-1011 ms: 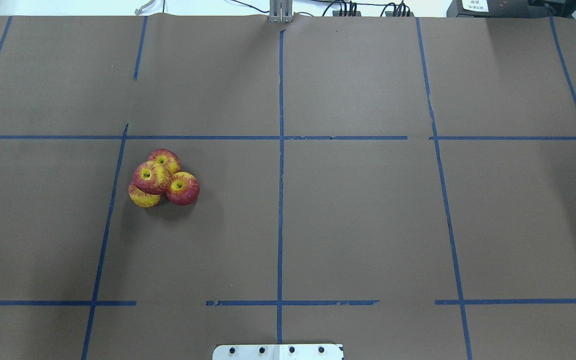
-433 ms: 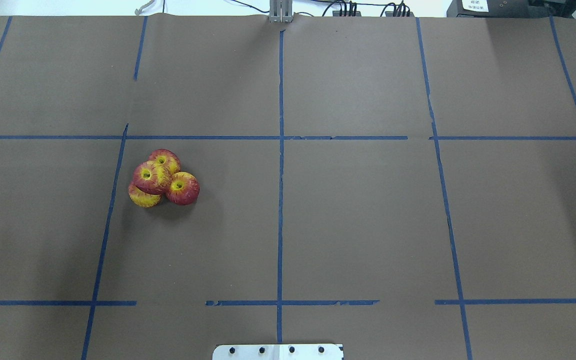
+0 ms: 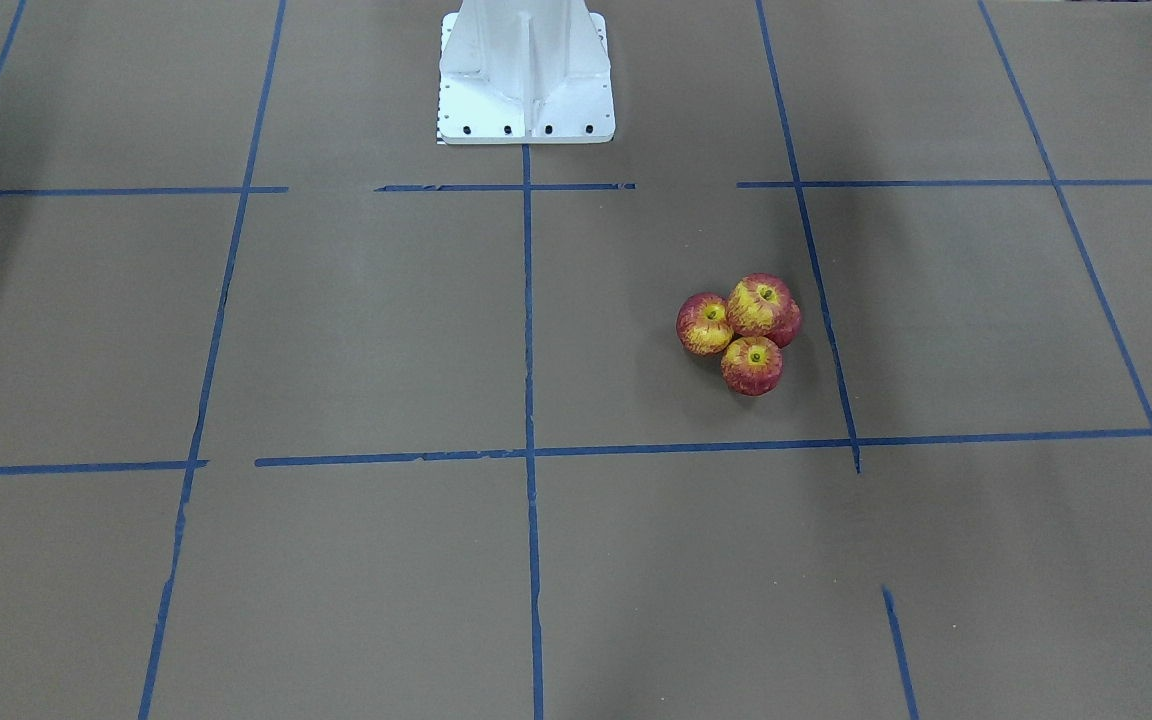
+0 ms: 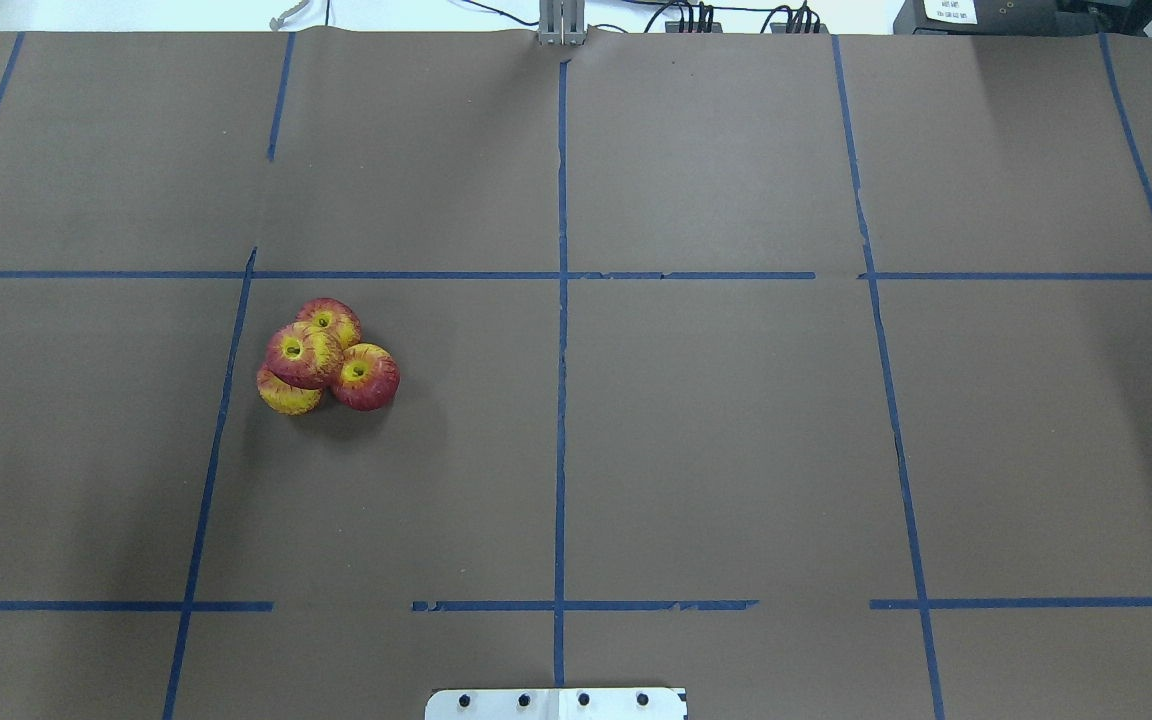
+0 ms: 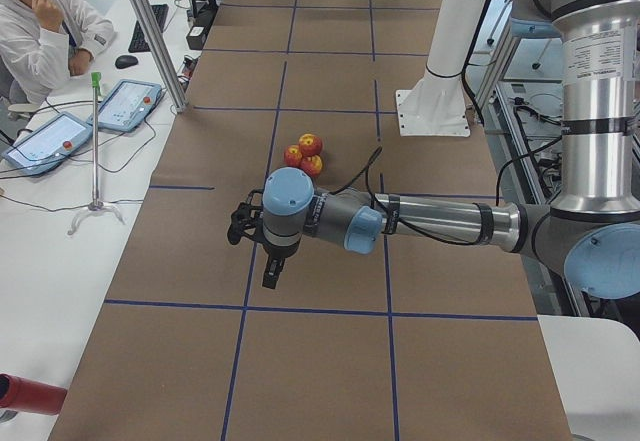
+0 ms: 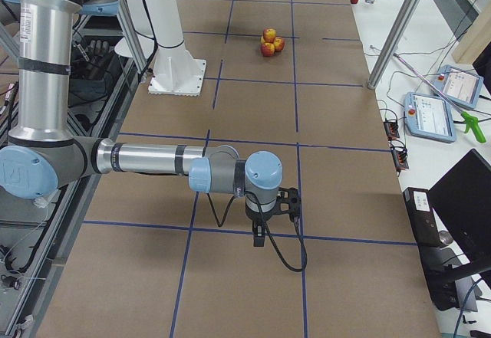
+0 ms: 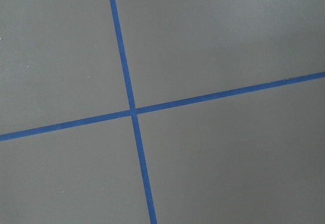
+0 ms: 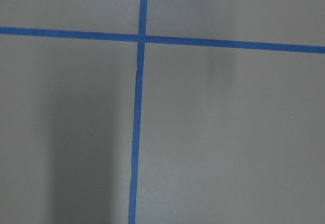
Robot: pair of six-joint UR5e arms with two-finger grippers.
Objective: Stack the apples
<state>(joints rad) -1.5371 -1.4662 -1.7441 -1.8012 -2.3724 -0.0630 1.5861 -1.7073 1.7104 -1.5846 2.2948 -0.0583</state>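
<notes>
You've got the apples [image 4: 326,358] on the robot's-left half of the desk [image 4: 716,420], three touching and the fourth [image 4: 303,355] cradled on top so it likely can't roll; left gripper [image 5: 270,266] and right gripper [image 6: 258,233] hang well apart from them, and both are empty, though I can't tell whether they're open or closed.

the table [image 4: 736,450] is covered in brown paper, divided into squares by blue tape lines [image 4: 561,400]. three apples [image 4: 366,377] rest directly on it on the robot's left side, touching in a cluster. a fourth apple [image 4: 301,352] sits on top of them. a white mounting base [image 3: 526,90] stands at the robot-side edge.
</notes>
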